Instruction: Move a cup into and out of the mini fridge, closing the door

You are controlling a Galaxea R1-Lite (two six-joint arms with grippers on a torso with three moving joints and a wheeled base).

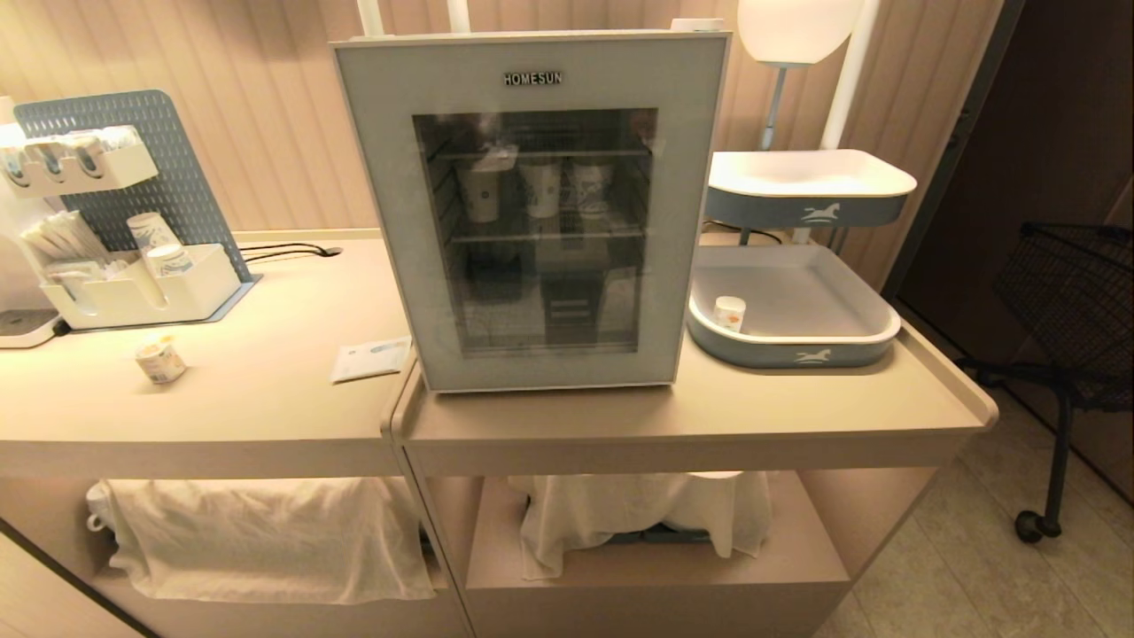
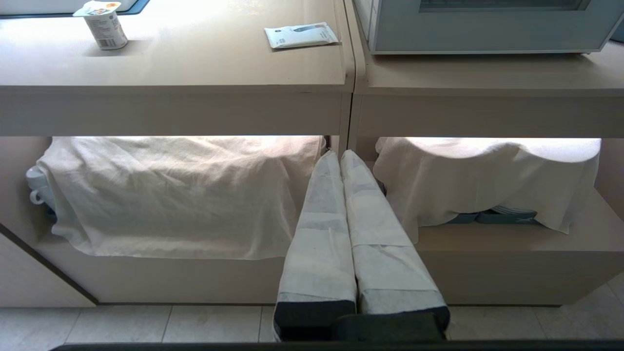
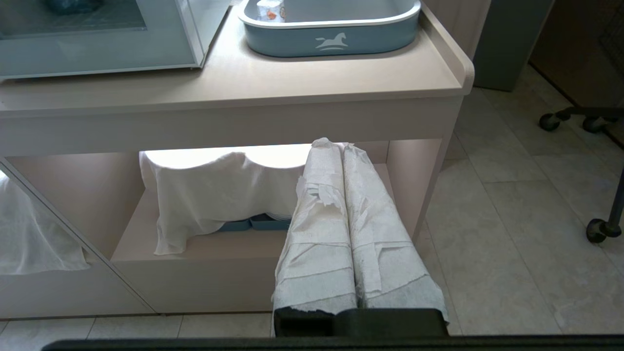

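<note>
From the head we look forward and down onto the mini fridge (image 1: 532, 213) and counter (image 1: 266, 390); both wrist cameras sit low, near the counter's front edge, facing its shelves; the left wrist view shares the fridge base (image 2: 487, 34), the right the tray (image 3: 331, 41).

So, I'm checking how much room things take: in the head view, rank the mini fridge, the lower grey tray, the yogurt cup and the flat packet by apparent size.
1. mini fridge
2. lower grey tray
3. flat packet
4. yogurt cup
</note>
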